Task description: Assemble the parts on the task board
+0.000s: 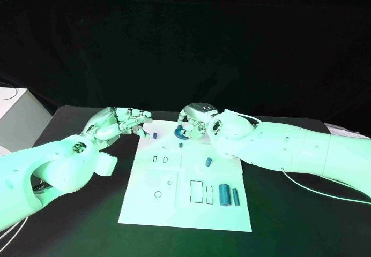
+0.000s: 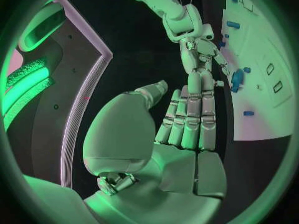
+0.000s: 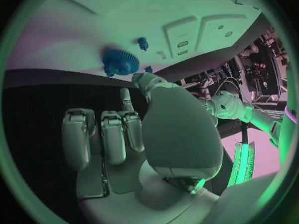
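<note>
At the far edge of the white task board, the right hand opens just above a small blue gear, probably light and rigid, best held by its toothed rim. The left hand hovers nearby, fingers apart, holding nothing.

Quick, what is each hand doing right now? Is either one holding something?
Left hand: open, holding nothing.
Right hand: at the blue gear on the task board; opening, holding nothing.
</note>
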`<action>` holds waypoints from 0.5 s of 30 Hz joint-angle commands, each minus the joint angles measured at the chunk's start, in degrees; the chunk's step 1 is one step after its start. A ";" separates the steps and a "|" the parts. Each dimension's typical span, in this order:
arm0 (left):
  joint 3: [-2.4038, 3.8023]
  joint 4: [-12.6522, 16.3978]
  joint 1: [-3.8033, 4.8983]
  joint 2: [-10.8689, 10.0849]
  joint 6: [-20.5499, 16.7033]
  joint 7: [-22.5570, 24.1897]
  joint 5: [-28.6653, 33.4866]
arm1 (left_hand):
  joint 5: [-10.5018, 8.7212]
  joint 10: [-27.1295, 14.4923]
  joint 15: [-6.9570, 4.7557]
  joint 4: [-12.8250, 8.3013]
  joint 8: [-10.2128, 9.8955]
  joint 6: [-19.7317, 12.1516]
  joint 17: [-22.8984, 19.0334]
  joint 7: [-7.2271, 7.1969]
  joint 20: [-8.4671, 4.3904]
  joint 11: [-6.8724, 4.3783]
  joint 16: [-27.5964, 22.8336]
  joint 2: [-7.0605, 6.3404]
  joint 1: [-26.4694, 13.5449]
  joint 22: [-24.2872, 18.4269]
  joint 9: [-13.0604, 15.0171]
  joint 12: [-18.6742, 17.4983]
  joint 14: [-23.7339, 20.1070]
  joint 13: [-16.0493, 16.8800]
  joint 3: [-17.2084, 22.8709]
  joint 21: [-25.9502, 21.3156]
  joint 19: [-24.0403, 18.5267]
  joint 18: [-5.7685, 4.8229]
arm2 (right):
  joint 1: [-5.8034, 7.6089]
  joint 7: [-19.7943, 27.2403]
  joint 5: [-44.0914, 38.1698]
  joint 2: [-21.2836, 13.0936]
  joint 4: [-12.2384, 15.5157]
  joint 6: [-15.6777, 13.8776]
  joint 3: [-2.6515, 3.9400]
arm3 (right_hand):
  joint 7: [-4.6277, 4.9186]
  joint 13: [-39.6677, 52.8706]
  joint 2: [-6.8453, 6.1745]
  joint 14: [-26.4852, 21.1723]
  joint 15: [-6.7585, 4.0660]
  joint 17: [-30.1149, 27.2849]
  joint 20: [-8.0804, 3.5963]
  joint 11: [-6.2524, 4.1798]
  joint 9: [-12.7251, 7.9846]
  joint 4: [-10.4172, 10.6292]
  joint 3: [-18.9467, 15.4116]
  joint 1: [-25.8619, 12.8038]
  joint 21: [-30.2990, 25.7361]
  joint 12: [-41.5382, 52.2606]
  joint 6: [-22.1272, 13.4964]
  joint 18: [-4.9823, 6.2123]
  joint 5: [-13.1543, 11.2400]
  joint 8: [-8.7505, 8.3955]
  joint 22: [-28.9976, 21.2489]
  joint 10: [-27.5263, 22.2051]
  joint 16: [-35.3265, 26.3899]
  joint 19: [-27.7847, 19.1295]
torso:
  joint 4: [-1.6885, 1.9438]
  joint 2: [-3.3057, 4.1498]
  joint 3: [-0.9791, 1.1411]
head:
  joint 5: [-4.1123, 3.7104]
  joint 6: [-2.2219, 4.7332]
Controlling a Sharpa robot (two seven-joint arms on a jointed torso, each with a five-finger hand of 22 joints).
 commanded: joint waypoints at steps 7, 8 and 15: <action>0.05 -0.05 0.05 0.45 1.14 0.14 -0.24 | 0.11 -0.37 0.02 0.28 -0.28 -0.37 0.08 0.04 0.17 -0.06 0.29 0.08 -0.60 0.08 0.06 -0.27 -0.28 0.05 0.00 0.44 -0.49 0.00 | -0.58 -1.00 -3.67 3.05 -2.67 -1.03 -0.04 | 0.32 11.15 -0.80 5.88 -0.15 14.69 -0.29 -0.41 -0.15 -0.11 0.60 -0.01 0.28 0.13 -0.12 -0.69 -0.44 -0.10 9.74 2.31 0.33 3.46 | 0.04 0.06 0.05 | 0.37 -0.16; 0.05 -0.07 0.05 0.49 1.16 0.13 -0.25 | 0.11 -0.37 0.02 0.28 -0.28 -0.37 0.08 0.04 0.17 -0.06 0.29 0.08 -0.60 0.08 0.06 -0.27 -0.28 0.05 0.00 0.44 -0.49 0.00 | -0.66 -0.99 -3.70 3.33 -2.95 -0.89 -0.04 | 0.33 11.14 -0.83 5.88 -0.15 14.66 -0.30 -0.40 -0.17 -0.19 0.75 -0.05 0.26 0.12 -0.18 -0.69 -0.58 -0.13 9.72 2.30 0.32 3.45 | 0.08 0.06 0.04 | 0.35 -0.20; 0.05 -0.19 0.05 0.61 1.24 0.05 -0.27 | 0.11 -0.37 0.02 0.28 -0.28 -0.37 0.08 0.04 0.17 -0.06 0.29 0.08 -0.60 0.08 0.06 -0.27 -0.28 0.05 0.00 0.44 -0.49 0.00 | -1.04 -0.84 -3.76 4.41 -4.13 0.09 -0.18 | 0.42 11.07 -1.02 5.88 -0.10 14.66 -0.27 -0.32 -0.23 -0.50 1.22 -0.33 0.23 0.05 -0.38 -0.68 -1.32 -0.21 9.70 2.23 0.32 3.44 | -0.08 0.03 0.09 | 0.72 -0.28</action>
